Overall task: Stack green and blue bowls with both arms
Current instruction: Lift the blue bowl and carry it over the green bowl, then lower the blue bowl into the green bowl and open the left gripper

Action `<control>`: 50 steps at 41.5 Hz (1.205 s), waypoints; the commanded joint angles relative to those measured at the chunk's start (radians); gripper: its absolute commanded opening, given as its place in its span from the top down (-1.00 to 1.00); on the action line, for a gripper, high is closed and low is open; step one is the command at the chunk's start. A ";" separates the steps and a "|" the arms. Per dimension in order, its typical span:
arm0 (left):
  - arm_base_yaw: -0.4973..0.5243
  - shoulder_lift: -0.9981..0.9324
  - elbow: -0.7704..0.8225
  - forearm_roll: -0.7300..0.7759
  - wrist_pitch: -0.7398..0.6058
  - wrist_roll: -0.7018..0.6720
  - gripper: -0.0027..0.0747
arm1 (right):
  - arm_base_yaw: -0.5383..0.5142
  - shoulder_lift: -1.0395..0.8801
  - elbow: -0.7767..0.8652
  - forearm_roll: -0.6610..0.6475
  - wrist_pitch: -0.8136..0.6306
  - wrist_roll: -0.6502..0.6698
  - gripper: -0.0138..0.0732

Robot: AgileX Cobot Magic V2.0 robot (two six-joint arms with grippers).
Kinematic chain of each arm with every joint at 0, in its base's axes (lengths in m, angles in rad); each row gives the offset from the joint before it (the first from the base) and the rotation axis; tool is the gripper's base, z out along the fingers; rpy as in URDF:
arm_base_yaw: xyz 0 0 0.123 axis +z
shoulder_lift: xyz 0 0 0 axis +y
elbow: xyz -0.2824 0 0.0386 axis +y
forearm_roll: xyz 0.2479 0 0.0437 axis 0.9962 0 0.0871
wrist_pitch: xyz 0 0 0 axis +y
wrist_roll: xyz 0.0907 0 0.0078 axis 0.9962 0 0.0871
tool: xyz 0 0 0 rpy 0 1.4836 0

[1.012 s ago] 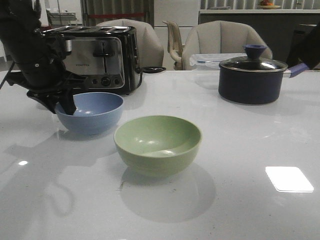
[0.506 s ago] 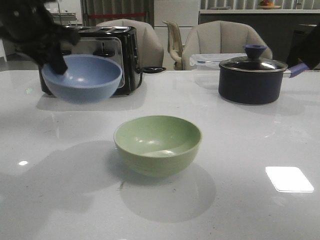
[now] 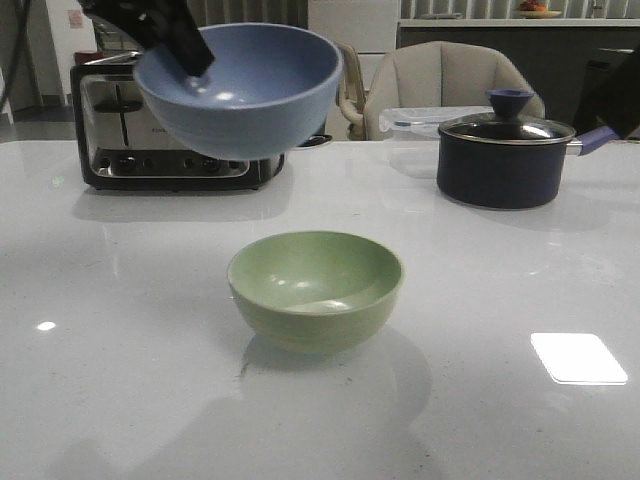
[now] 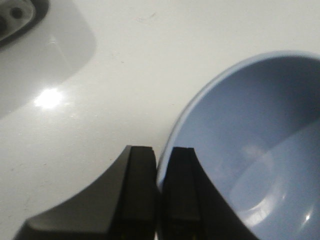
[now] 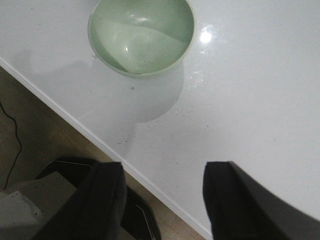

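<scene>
The dusty blue bowl point(image 3: 240, 88) hangs high in the air at the upper left of the front view, tilted toward the camera. My left gripper point(image 3: 190, 50) is shut on its rim, one finger inside and one outside; the left wrist view shows the bowl point(image 4: 255, 150) pinched by my left gripper point(image 4: 161, 165). The pale green bowl point(image 3: 315, 288) stands upright on the white table, below and right of the blue one. It also shows in the right wrist view point(image 5: 141, 35). My right gripper point(image 5: 162, 197) is open and empty, over the table's front edge.
A chrome toaster point(image 3: 170, 140) stands at the back left behind the lifted bowl. A dark lidded saucepan point(image 3: 505, 155) with a blue knob stands at the back right beside a clear plastic box point(image 3: 412, 122). Chairs stand behind the table. The floor point(image 5: 45, 145) shows past the table edge.
My left gripper has lifted the blue bowl off the table and carried it up and to the right, closer to above the green bowl. The green bowl has not moved.
</scene>
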 commanded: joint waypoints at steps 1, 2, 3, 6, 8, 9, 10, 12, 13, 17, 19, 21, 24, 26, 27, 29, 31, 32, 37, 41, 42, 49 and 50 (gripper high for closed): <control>-0.047 -0.048 0.017 -0.028 -0.114 0.003 0.68 | 0.000 -0.014 -0.026 -0.001 -0.049 -0.001 -0.39; -0.055 -0.046 0.028 -0.028 -0.130 0.003 0.68 | 0.000 -0.014 -0.026 -0.001 -0.049 -0.001 -0.39; -0.063 -0.043 0.038 -0.028 -0.139 0.003 0.68 | 0.000 -0.014 -0.026 -0.001 -0.049 -0.001 -0.39; -0.082 -0.023 0.045 -0.028 -0.146 0.003 0.68 | 0.000 -0.014 -0.026 -0.001 -0.049 -0.001 -0.39; -0.089 -0.003 0.045 -0.031 -0.148 0.003 0.68 | 0.000 -0.014 -0.026 -0.001 -0.049 -0.001 -0.39; -0.097 0.010 0.045 -0.031 -0.150 0.003 0.68 | 0.000 -0.014 -0.026 -0.001 -0.049 -0.001 -0.39; -0.101 0.019 0.043 -0.031 -0.153 0.003 0.68 | 0.000 -0.014 -0.026 -0.001 -0.049 -0.001 -0.39; -0.103 0.042 0.043 -0.032 -0.167 0.003 0.68 | 0.000 -0.014 -0.026 -0.001 -0.049 -0.001 -0.39; -0.104 0.054 0.043 -0.039 -0.170 0.003 0.68 | 0.000 -0.014 -0.026 -0.001 -0.049 -0.001 -0.39; -0.104 0.097 0.043 -0.051 -0.189 0.003 0.68 | 0.000 -0.014 -0.026 -0.001 -0.049 -0.001 -0.39; -0.104 0.118 0.043 -0.053 -0.197 0.003 0.68 | 0.000 -0.014 -0.026 -0.001 -0.049 -0.001 -0.39; -0.104 0.138 0.043 -0.053 -0.204 0.003 0.68 | 0.000 -0.014 -0.026 -0.001 -0.049 -0.001 -0.39; -0.104 0.163 0.043 -0.053 -0.211 0.003 0.67 | 0.000 -0.014 -0.026 -0.001 -0.049 -0.001 -0.39; -0.104 0.176 0.043 -0.053 -0.218 0.003 0.66 | 0.000 -0.014 -0.026 -0.001 -0.049 -0.001 -0.39; -0.104 0.182 0.043 -0.053 -0.220 0.003 0.64 | 0.000 -0.014 -0.026 -0.001 -0.049 -0.001 -0.39; -0.102 0.190 0.043 -0.057 -0.220 0.003 0.54 | 0.000 -0.014 -0.026 -0.001 -0.049 -0.001 -0.39; -0.102 0.190 0.043 -0.072 -0.220 0.003 0.37 | 0.000 -0.014 -0.026 -0.001 -0.049 -0.001 -0.39; -0.102 0.190 0.043 -0.080 -0.220 0.003 0.23 | 0.000 -0.014 -0.026 -0.001 -0.049 -0.001 -0.39; -0.102 0.180 0.039 -0.095 -0.215 0.003 -0.34 | 0.000 -0.014 -0.026 -0.001 -0.049 -0.001 -0.39; -0.101 0.148 0.035 -0.093 -0.204 0.003 -0.47 | 0.000 -0.014 -0.026 -0.001 -0.049 -0.001 -0.39; -0.101 0.133 0.035 -0.093 -0.199 0.003 -0.47 | 0.000 -0.014 -0.026 -0.001 -0.049 -0.001 -0.39; -0.101 0.002 0.045 -0.088 -0.107 0.007 -0.41 | 0.000 -0.014 -0.026 -0.001 -0.049 -0.001 -0.39; -0.101 -0.020 0.052 -0.088 -0.095 0.007 -0.39 | 0.000 -0.014 -0.026 -0.001 -0.049 -0.001 -0.39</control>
